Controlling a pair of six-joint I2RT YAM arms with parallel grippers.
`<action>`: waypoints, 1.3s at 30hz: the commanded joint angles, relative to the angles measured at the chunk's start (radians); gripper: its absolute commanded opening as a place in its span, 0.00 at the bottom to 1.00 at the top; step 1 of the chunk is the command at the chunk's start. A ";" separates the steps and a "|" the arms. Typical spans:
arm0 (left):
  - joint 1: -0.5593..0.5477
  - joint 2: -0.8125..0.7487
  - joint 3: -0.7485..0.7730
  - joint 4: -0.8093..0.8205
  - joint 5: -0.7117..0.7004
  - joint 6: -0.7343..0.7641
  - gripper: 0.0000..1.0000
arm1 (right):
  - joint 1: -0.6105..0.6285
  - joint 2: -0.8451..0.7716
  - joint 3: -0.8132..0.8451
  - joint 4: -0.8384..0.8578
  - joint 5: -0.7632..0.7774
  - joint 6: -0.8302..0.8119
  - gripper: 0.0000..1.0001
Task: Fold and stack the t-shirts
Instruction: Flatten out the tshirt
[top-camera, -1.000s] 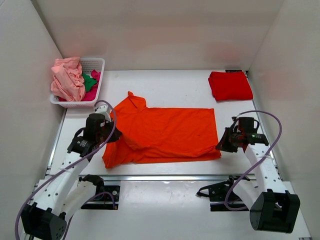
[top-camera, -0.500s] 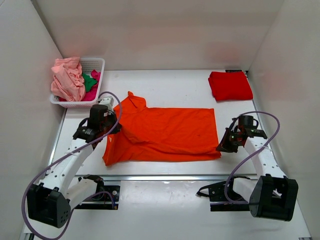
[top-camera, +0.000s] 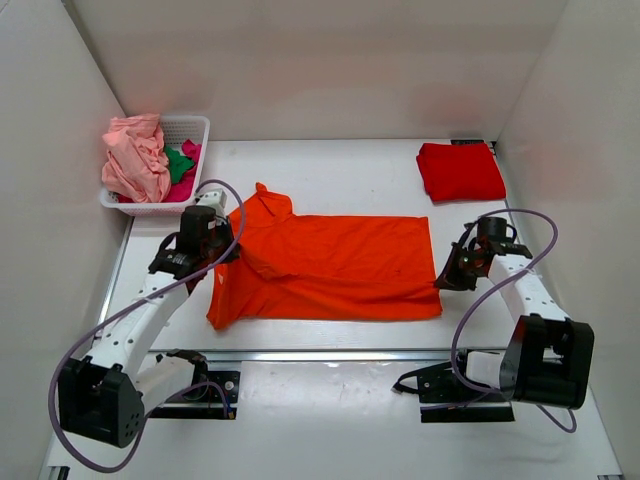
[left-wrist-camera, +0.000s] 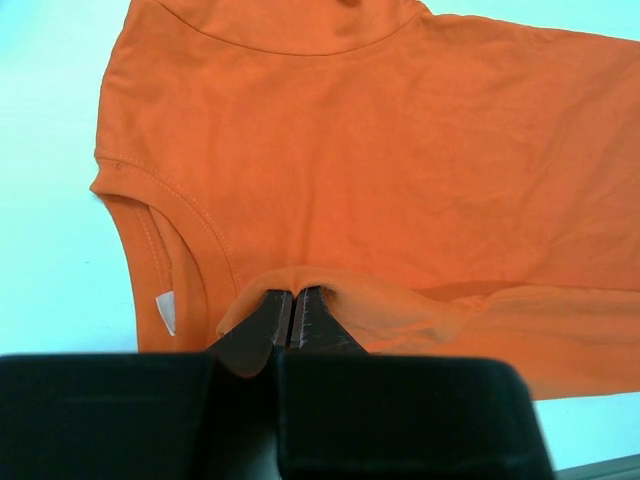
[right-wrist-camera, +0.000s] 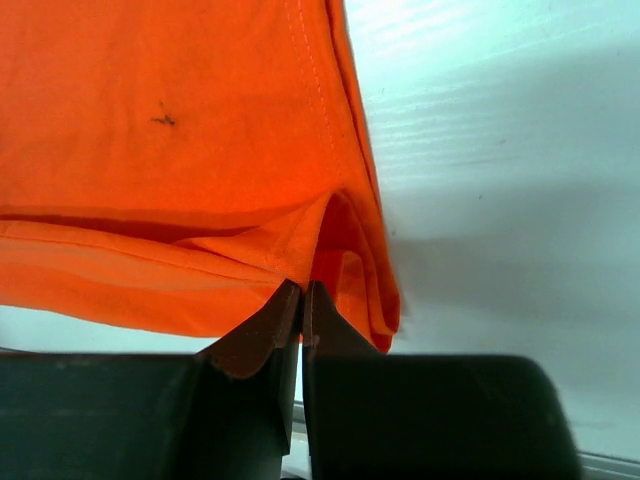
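The orange t-shirt lies spread across the middle of the table, its near long edge folded over and lifted. My left gripper is shut on the shirt's left edge; the left wrist view shows the cloth bunched round the closed jaws of that gripper. My right gripper is shut on the shirt's near right corner; the right wrist view shows the hem pinched at that gripper. A folded red t-shirt lies at the far right. Pink, green and magenta shirts fill the basket.
The white mesh basket stands at the far left corner. White walls close in the table on three sides. A metal rail runs along the near edge in front of the arm bases.
Both grippers have moved away from me, carrying the shirt's near edge with them. The near edge now lies farther up the table and the fold over the shirt is wider.
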 joint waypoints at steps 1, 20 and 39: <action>0.008 0.003 0.018 0.045 -0.024 0.013 0.00 | -0.005 0.019 0.032 0.052 0.014 -0.023 0.00; 0.034 0.000 0.027 0.065 -0.056 0.039 0.00 | 0.006 0.074 0.081 0.161 -0.015 -0.066 0.00; 0.200 0.763 1.627 0.075 0.102 -0.051 0.00 | -0.042 0.691 1.672 0.265 -0.212 0.194 0.00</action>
